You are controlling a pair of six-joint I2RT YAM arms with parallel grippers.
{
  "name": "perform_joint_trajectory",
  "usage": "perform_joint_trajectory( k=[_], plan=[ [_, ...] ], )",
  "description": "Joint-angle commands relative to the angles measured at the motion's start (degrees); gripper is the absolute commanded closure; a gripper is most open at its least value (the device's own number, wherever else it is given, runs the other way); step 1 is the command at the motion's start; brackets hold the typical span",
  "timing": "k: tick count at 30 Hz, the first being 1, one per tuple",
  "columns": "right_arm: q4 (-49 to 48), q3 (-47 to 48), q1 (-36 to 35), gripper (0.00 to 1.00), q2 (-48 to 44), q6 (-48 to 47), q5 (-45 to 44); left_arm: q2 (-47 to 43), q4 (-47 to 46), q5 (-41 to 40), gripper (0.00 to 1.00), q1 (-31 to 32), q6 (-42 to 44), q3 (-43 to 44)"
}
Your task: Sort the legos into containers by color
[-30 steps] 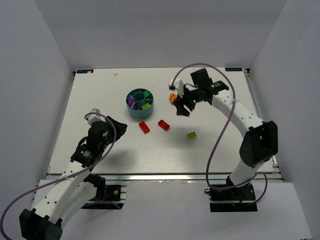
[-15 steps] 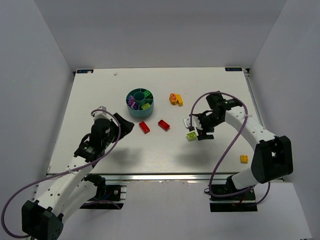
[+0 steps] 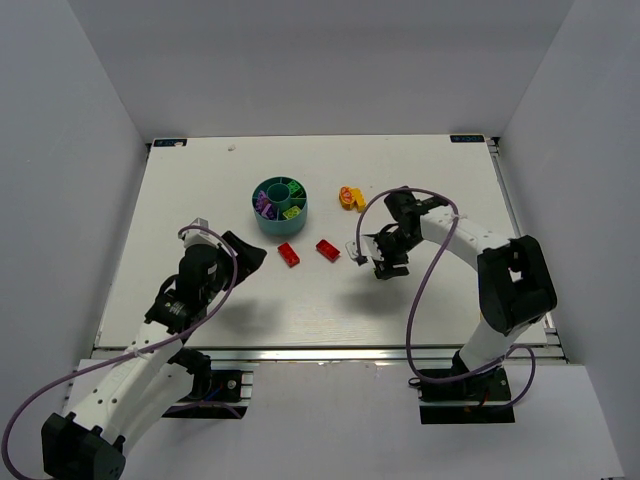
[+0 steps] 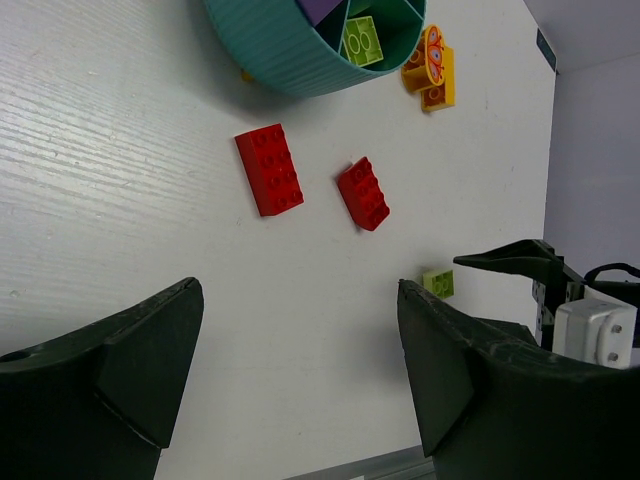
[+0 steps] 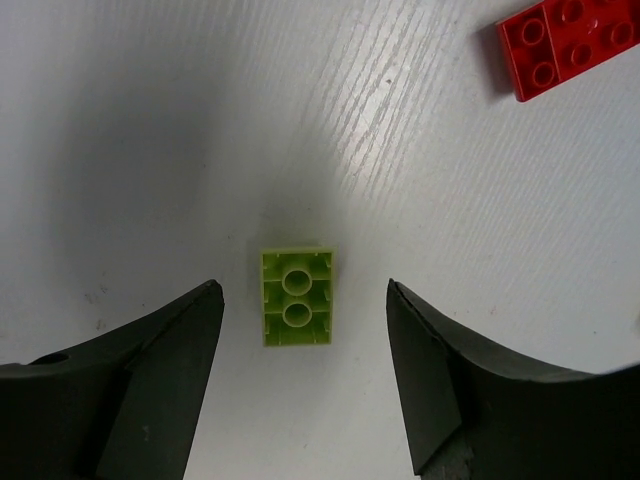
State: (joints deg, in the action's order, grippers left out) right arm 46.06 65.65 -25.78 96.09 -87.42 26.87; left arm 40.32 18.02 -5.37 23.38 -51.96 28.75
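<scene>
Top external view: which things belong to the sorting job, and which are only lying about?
Belong to the job: teal divided bowl; red brick nearer the bowl; second red brick; orange and yellow bricks; lime green brick under the right gripper.
Only lying about: pale speck near the table's far edge, too small to identify; purple cables.

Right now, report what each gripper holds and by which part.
Nothing is held. The right gripper is open, its fingers either side of the lime green brick, which lies untouched on the table; the left gripper is open over bare table.
</scene>
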Motion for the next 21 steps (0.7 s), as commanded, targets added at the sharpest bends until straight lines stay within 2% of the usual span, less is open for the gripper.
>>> perform_joint_trajectory(
  k=[1,14,21],
  plan=[
    [-1.9,1.9,-0.4,0.29,0.9,2.8,-2.3,-0.6,0.6,-0.6,0.12,-0.3,-0.2,0.1],
    [-5.9,-0.9,-0.9,0.4,3.4,6.4,-6.6,0.6,-0.3,-0.5,0.12,-0.2,-0.8,-0.4],
    [-5.7,-0.6,-1.2,0.41,4.8,6.7,-7.2,0.0,0.1,-1.0,0.12,-0.3,-1.2,-0.8]
  ],
)
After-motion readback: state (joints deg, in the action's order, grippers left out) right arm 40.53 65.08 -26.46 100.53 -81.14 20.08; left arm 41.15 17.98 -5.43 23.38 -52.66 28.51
